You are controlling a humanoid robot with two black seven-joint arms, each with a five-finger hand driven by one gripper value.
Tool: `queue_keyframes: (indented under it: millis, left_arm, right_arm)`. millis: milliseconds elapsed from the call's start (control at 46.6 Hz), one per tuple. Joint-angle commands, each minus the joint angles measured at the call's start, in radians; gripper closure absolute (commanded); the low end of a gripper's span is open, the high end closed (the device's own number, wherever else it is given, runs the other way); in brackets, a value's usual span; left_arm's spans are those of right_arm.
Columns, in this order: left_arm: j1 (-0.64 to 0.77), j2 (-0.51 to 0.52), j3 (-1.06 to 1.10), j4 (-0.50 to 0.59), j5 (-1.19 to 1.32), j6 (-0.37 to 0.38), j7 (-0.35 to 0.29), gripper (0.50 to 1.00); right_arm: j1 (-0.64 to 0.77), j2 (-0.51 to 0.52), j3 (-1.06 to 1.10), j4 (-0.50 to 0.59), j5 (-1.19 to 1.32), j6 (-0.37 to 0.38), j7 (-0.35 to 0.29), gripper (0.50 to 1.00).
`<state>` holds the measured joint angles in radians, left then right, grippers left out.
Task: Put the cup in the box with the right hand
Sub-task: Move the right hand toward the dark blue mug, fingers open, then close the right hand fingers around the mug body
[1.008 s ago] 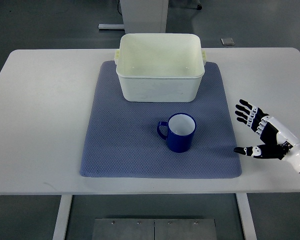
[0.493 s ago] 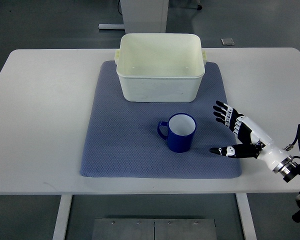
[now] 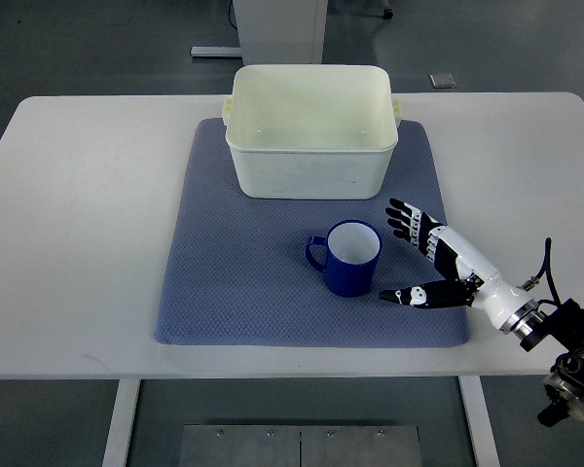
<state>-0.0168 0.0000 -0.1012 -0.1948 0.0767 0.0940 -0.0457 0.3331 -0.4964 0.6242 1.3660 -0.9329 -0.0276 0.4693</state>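
A dark blue cup (image 3: 349, 257) with a white inside stands upright on the blue-grey mat (image 3: 243, 282), its handle pointing left. The empty cream box (image 3: 311, 131) stands at the mat's far edge, behind the cup. My right hand (image 3: 409, 255) comes in from the lower right, fingers spread open, thumb low and fingers high. It is just right of the cup, a small gap away, and holds nothing. The left arm is out of view.
The mat lies on a white table (image 3: 88, 214). A grey floor and a white post show beyond the table's far edge.
My right hand has moved left across the mat's right edge toward the cup, staying open. The cup and box have not moved.
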Motion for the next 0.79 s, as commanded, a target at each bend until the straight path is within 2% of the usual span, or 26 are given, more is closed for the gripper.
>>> queue_keyframes:
  millis: [0, 493, 772]
  left_arm:
    - [0.0, 0.0, 0.0, 0.0, 0.0, 0.001, 0.0, 0.5]
    - [0.0, 0.0, 0.0, 0.0, 0.0, 0.001, 0.0, 0.5]
    - [0.0, 0.0, 0.0, 0.0, 0.0, 0.0, 0.0, 0.5]
  right_arm:
    - [0.015, 0.015, -0.03, -0.002, 0.0, -0.024, -0.003, 0.5]
    - [0.066, 0.088, -0.087, -0.031, 0.0, -0.052, -0.041, 0.5]
    - [0.087, 0.153, -0.104, -0.116, 0.0, -0.067, -0.041, 0.5]
